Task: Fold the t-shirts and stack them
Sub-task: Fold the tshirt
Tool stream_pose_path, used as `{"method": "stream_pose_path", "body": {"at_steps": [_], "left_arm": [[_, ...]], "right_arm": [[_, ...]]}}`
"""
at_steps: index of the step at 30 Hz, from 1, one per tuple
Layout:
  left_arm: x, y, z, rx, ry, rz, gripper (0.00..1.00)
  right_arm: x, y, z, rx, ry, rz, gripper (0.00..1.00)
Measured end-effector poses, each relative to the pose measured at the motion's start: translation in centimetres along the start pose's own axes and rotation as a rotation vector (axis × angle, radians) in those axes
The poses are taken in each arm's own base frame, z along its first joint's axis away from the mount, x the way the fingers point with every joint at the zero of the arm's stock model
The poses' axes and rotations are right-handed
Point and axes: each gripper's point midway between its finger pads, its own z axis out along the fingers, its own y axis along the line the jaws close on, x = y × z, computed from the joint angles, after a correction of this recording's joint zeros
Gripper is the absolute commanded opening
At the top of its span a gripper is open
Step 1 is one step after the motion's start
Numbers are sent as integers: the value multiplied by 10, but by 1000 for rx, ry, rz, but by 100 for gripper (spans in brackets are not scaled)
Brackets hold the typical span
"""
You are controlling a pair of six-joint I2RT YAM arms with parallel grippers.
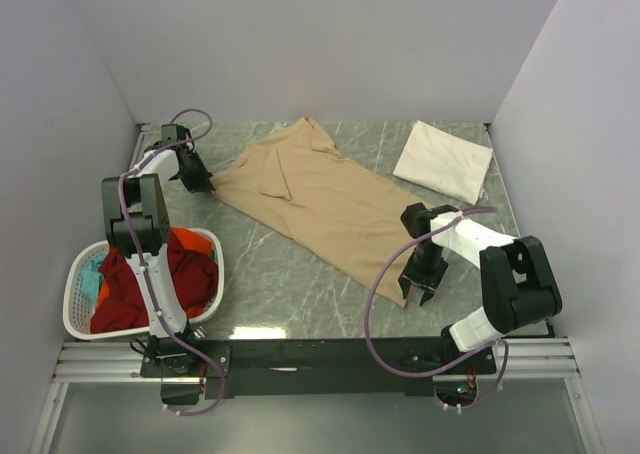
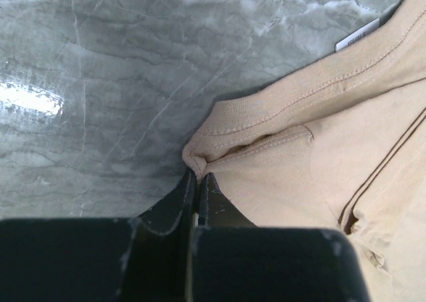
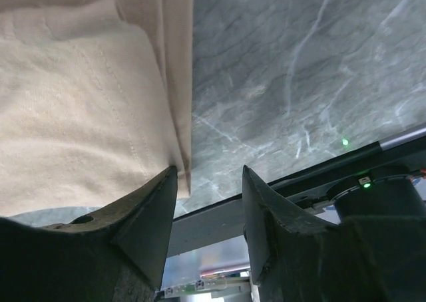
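**Tan shirt pinched at one end, open jaws at the other**

The tan t-shirt (image 1: 320, 199) lies spread flat across the middle of the worktop (image 1: 290, 274), running aslant from about 11 o'clock down to about 5 o'clock. Part of it is folded over on itself near the collar end. My left jaws are together on it at its 9 o'clock corner, clamped on a small fold of stitched hem. In my left wrist view a white label (image 2: 357, 34) peeks out under the cloth's edge.

My right jaws stand apart at the shirt's 5 o'clock end, low over the bottom hem. One finger (image 3: 150, 209) sits against the hem's corner, the other over bare marble; nothing is gripped there.

The cream-white t-shirt (image 1: 443, 161), folded to a flat rectangle, rests at 1 o'clock, apart from the tan one. At 8 o'clock, by my left arm, the white laundry basket (image 1: 75, 304) holds a red shirt (image 1: 190, 269) heaped on top, with orange cloth (image 1: 103, 286) and teal cloth (image 1: 92, 267) showing beside it.
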Motion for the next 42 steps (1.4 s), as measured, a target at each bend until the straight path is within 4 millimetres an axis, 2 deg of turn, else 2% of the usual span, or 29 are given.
{"method": "stream_pose_path", "body": {"at_steps": [12, 18, 21, 22, 24, 25, 28, 42], "left_arm": [[0, 0, 0, 0, 0, 0, 0], [0, 0, 0, 0, 0, 1, 0], [0, 0, 0, 0, 1, 1, 1], [0, 0, 0, -1, 1, 1, 0], [1, 0, 0, -1, 2, 2, 0], [1, 0, 0, -1, 3, 4, 0], [1, 1, 0, -2, 4, 8, 0], [-7, 9, -7, -21, 1, 38, 0]], "right_arm": [[10, 14, -4, -59, 11, -28, 48], [19, 20, 6, -81, 44, -53, 41], [26, 21, 12, -85, 81, -64, 31], [28, 22, 13, -92, 92, -68, 24], [32, 23, 14, -106, 109, -71, 17], [34, 23, 15, -110, 118, -69, 9], [38, 23, 15, -114, 139, -66, 0], [50, 12, 19, -105, 162, -62, 0]]}}
